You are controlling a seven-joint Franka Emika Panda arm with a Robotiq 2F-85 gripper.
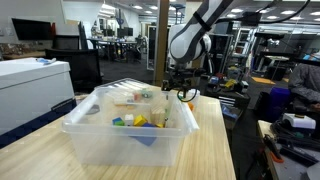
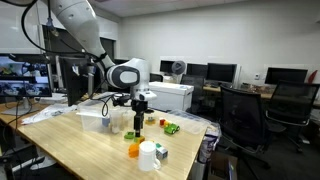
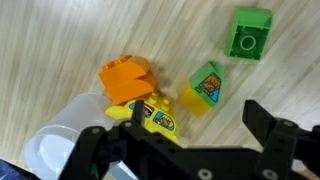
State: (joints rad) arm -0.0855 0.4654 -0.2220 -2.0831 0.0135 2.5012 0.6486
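Note:
My gripper (image 3: 200, 125) hangs open above the wooden table with nothing between its fingers. In the wrist view a green wedge block with a picture sticker (image 3: 205, 88) lies just beyond the jaws. An orange block (image 3: 127, 80) sits to its left, touching a yellow sticker block (image 3: 158, 119) that lies by the left finger (image 3: 133, 117). A green block (image 3: 247, 32) lies farther off at the upper right. In both exterior views the gripper (image 2: 140, 122) (image 1: 181, 90) points down over the table, beside the clear bin (image 1: 130, 135).
A white cup (image 3: 58, 148) (image 2: 148, 156) stands near the blocks by the table edge. The clear plastic bin (image 2: 95, 118) holds several coloured toys. A white cabinet (image 1: 35, 85), office chairs (image 2: 245, 115) and desks with monitors surround the table.

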